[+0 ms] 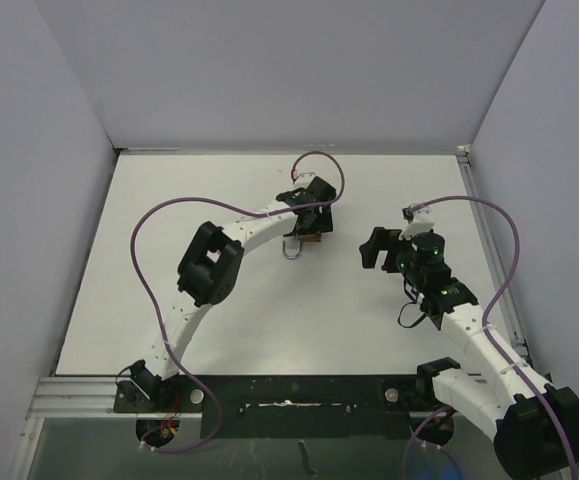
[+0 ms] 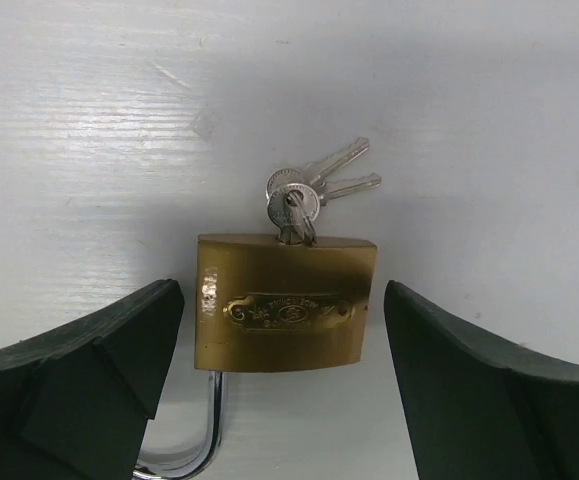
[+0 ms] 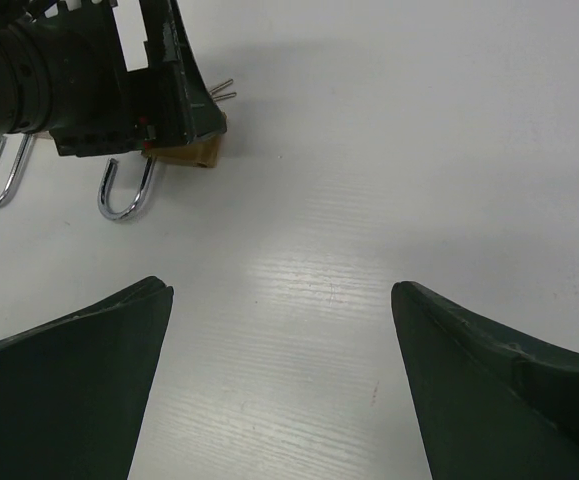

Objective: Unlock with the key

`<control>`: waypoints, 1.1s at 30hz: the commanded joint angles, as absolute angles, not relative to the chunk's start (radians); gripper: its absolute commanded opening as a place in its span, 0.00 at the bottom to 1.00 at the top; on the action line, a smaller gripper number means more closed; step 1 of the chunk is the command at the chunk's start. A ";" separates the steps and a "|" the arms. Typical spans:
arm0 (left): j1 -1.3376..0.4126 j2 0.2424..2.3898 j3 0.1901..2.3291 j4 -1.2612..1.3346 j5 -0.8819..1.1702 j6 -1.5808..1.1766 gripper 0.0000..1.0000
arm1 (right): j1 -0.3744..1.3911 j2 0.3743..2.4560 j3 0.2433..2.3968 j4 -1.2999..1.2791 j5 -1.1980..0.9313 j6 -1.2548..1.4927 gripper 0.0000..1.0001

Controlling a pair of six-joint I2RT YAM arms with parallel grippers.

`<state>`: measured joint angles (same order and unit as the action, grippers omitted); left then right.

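Your left gripper (image 1: 310, 220) hangs over the small rectangular brass padlock (image 2: 285, 305), which lies flat on the white tabletop (image 1: 169, 300) toward the far middle, well away from the arm bases. In the left wrist view the pincer is spread, with one dark finger (image 2: 119, 350) on each side of the lock body. A thin strip of table shows between each fingertip and the brass, so nothing is pinched. A small silver key (image 2: 291, 212) stands in the keyhole on the edge of the body facing away from that camera. Two more silver keys (image 2: 341, 170) on the same ring fan out flat on the table just beyond it. The chrome shackle (image 2: 207, 440) leaves the body at its near left corner and bends off to the left. Only that one leg is in view, so you cannot tell from here whether it is released. Your right gripper (image 3: 281, 290) sits well apart to the right of the lock, pointing toward it, high over bare table. Its jaws are spread wide and hold nothing. From the right wrist view the left arm's black wrist covers most of the brass body, with the chrome loop poking out below it
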<state>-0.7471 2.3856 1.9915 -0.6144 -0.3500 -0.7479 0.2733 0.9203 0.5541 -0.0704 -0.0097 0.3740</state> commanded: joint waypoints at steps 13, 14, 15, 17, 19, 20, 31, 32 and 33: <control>-0.723 2.109 1.879 -0.460 -0.498 -0.694 0.98 | 0.263 0.921 0.573 -0.067 -0.025 0.392 0.99; -0.724 2.042 1.821 -0.425 -0.532 -0.666 0.98 | 0.261 0.931 0.577 -0.069 -0.025 0.397 1.00; -0.724 1.975 1.756 -0.360 -0.560 -0.628 0.98 | 0.261 0.941 0.579 -0.070 -0.026 0.402 1.00; -0.722 1.813 1.584 -0.253 -0.616 -0.554 0.98 | 0.259 0.965 0.585 -0.073 -0.015 0.428 0.99; -0.720 1.640 1.384 -0.115 -0.661 -0.464 0.98 | 0.256 0.999 0.597 -0.083 -0.007 0.449 0.98; -0.716 1.558 1.279 -0.041 -0.677 -0.423 0.98 | 0.256 1.020 0.612 -0.096 -0.001 0.463 0.98; -0.518 0.828 0.636 0.096 -0.787 -0.332 0.98 | 0.253 1.127 0.647 -0.137 0.117 0.564 0.98; -0.503 0.798 0.618 0.097 -0.788 -0.325 0.98 | 0.253 1.121 0.640 -0.127 0.115 0.571 0.98; -0.489 0.768 0.602 0.101 -0.783 -0.324 0.98 | 0.254 1.115 0.635 -0.119 0.115 0.579 0.98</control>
<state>-0.5312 0.8631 0.6426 0.0341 -0.7525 -0.3851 0.2604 1.1427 0.6170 -0.1734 0.0719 0.5362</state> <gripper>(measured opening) 0.977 0.979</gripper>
